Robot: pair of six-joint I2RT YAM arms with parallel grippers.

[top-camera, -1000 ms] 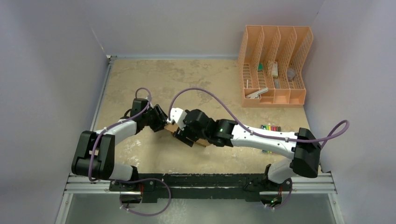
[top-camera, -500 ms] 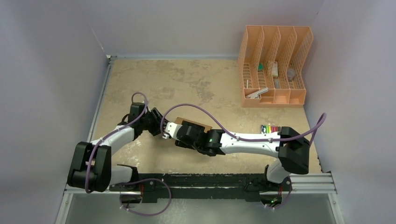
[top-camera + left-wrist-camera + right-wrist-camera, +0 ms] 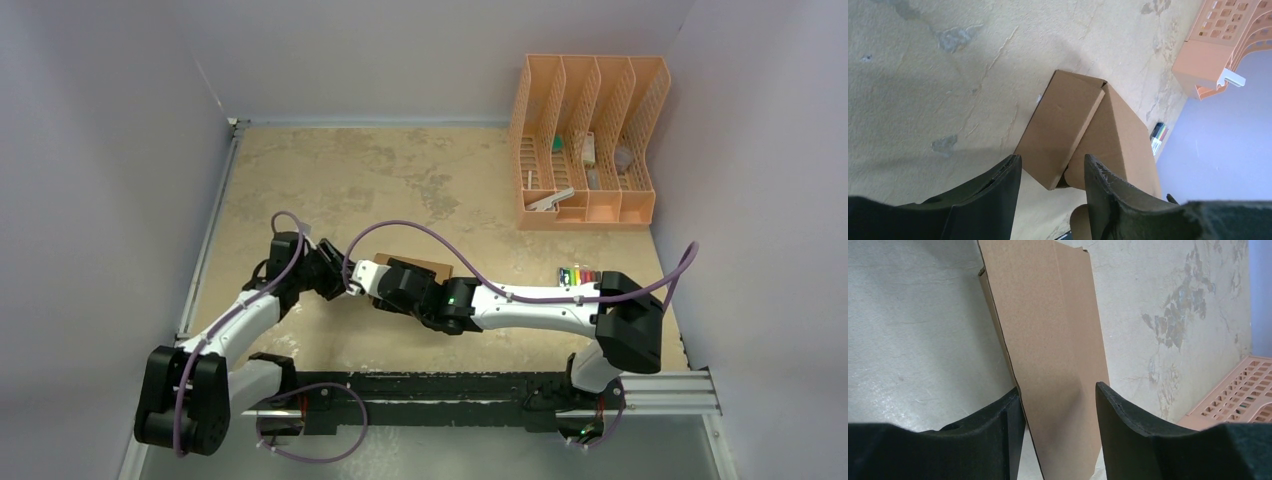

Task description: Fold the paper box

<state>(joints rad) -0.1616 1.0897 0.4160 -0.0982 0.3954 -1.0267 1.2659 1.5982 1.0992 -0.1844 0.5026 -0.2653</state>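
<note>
- The right gripper (image 3: 1058, 390) reaches in from the right and straddles the paper box (image 3: 1048, 330). A finger (image 3: 998, 435) sits at each long side, and the cardboard fills the gap at the tips. I cannot tell whether the pads press on it or only bracket it.
- The left gripper (image 3: 1052, 162) is about half apart and holds nothing. It hangs just left of the box, whose near-left corner shows in the gap beyond its fingers.
- The box lies on the table (image 3: 400, 170) a little nearer than centre, between the two grippers. In the overhead view it is mostly hidden under the right wrist.
- A pack of markers (image 3: 578, 273) lies well apart to the right, and the orange file rack (image 3: 588, 140) stands at the far right.
- On progress, my judgement is that the cardboard reads as a carton only partly folded. The walls are up but the top flap is not yet laid flat, a fold crease showing along it. What seems left is seating or tucking that flap and the ends. The end nearest the grippers is hidden, so this cannot be confirmed.
</note>
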